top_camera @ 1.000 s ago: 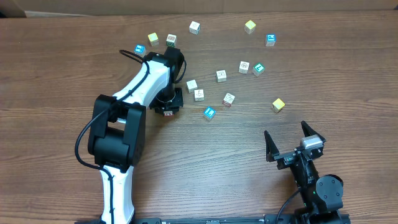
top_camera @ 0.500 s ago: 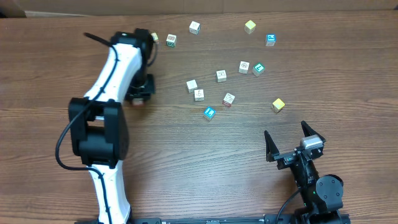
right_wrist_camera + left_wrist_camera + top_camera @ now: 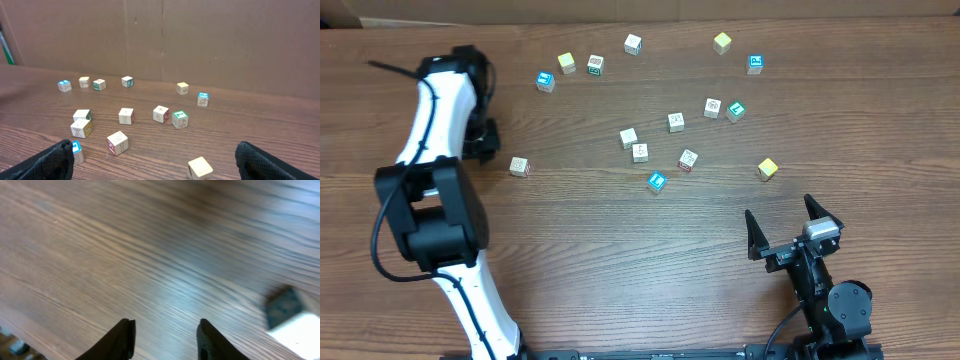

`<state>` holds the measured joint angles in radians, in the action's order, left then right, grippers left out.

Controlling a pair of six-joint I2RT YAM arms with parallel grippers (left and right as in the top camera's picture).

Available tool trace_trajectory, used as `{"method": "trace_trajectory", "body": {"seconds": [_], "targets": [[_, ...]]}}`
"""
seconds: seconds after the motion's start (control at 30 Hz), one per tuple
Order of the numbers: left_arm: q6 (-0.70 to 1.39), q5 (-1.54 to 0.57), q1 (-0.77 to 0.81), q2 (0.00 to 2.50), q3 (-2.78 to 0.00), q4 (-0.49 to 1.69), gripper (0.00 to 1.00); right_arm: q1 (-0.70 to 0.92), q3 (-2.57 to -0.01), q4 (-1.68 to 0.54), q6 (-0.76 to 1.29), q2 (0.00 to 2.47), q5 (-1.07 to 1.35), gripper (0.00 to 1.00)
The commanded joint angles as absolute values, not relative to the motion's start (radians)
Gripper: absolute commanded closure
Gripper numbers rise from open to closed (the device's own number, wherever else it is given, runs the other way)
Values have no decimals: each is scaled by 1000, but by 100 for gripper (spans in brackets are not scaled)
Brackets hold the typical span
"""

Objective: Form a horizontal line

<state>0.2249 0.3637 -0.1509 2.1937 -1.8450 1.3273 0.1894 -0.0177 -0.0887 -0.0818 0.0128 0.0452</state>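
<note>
You do not have a horizontal line yet. On the brown wooden tabletop [image 3: 620, 260] the small printed wooden cubes [image 3: 676, 122] lie loose, and in the overhead view none seems to touch another. Most of them are spread around the centre and toward 1 o'clock. Three more stand near each other, but apart, at about 11 o'clock: a blue cube [image 3: 544, 80], a yellow cube [image 3: 566, 62] and a white cube with green print [image 3: 595, 65]. One white cube with red print [image 3: 520, 166] stands alone at 9 o'clock from the central group.

Your left pincer [image 3: 485, 138] hangs near this lone cube, at its 10 o'clock side, not touching it. The left wrist view shows its fingers spread, with only bare wood between them. Your right pincer [image 3: 783, 222] is at 5 o'clock, high above the tabletop, spread wide and holding nothing, well apart from every cube.

I judge that the work is at the gathering step, with no row begun. The next move calls for bringing the spread left pincer squarely over one cube, pinching two flat sides, then setting it side by side against a neighbour on one straight line from 9 to 3 o'clock.
</note>
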Motion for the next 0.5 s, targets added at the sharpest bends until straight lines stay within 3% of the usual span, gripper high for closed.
{"method": "trace_trajectory", "body": {"seconds": [0.0, 0.17, 0.47], "targets": [[177, 256, -196, 2193, -1866, 1314, 57, 189, -8, -81, -76, 2, 43, 0], [66, -29, -224, 2193, -1862, 1313, 45, 189, -8, -81, -75, 2, 43, 0], [-25, -44, -175, 2193, -1858, 1288, 32, 189, -8, -81, -76, 2, 43, 0]]}}
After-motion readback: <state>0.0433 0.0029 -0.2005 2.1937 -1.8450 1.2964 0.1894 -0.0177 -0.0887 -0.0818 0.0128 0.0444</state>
